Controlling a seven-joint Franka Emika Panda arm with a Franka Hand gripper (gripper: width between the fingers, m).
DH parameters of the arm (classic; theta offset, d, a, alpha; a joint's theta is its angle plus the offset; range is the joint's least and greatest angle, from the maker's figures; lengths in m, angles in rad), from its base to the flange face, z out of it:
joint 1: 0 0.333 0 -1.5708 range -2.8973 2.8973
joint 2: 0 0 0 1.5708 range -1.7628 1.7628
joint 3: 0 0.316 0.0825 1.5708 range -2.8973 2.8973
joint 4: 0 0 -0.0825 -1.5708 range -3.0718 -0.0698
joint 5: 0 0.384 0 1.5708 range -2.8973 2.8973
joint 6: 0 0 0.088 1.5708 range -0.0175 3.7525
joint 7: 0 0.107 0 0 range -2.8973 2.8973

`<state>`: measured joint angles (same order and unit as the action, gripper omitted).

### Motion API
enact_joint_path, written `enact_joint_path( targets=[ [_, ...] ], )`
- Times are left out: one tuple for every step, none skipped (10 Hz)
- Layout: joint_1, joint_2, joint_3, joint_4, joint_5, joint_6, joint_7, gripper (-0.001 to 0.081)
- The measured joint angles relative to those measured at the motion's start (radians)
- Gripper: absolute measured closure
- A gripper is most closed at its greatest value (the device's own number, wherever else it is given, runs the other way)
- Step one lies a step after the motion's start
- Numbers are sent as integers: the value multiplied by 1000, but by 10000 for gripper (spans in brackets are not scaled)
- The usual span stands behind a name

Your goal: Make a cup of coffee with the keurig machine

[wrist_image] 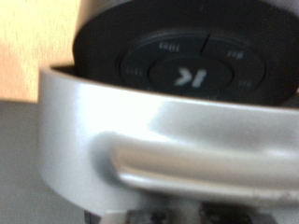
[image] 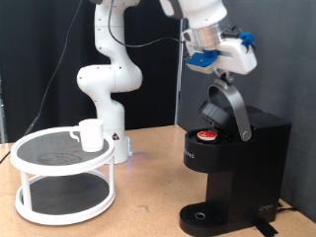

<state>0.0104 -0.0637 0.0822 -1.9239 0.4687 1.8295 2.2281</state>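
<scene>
The black keurig machine (image: 232,168) stands at the exterior view's right with its hinged lid (image: 225,107) raised. A red-and-white pod (image: 205,136) sits in the open chamber. My gripper (image: 219,71) is just above the raised lid, at or touching its top end; its fingertips are hard to make out. The wrist view is filled by the lid's silver rim (wrist_image: 140,131) and its black round button panel (wrist_image: 187,70), very close; the fingertips show at the bottom edge there. The white cup (image: 91,134) stands on the top tier of the white round table (image: 30,166) at the exterior view's left, far from the gripper.
The robot's white base (image: 104,84) stands behind the round table. The machine's round drip tray (image: 202,215) holds nothing. A dark panel stands behind the machine, and a wooden tabletop (image: 148,197) lies between the table and the machine.
</scene>
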Motion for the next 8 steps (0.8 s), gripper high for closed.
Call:
enact_joint_path(
  targets=[
    [-10,1,-4,-9,-34,0,11,806],
    [-19,3,-6,-17,-69,1,32,806],
    [-25,9,-7,-25,-107,6,60,806],
    [-30,15,-7,-37,-144,18,84,806],
    [-35,23,-8,-54,-176,33,98,806],
    [-39,35,-8,-70,-199,54,106,806],
    [-43,45,-9,-87,-210,78,108,806],
    [-43,56,-9,-109,-212,108,108,806]
  ],
)
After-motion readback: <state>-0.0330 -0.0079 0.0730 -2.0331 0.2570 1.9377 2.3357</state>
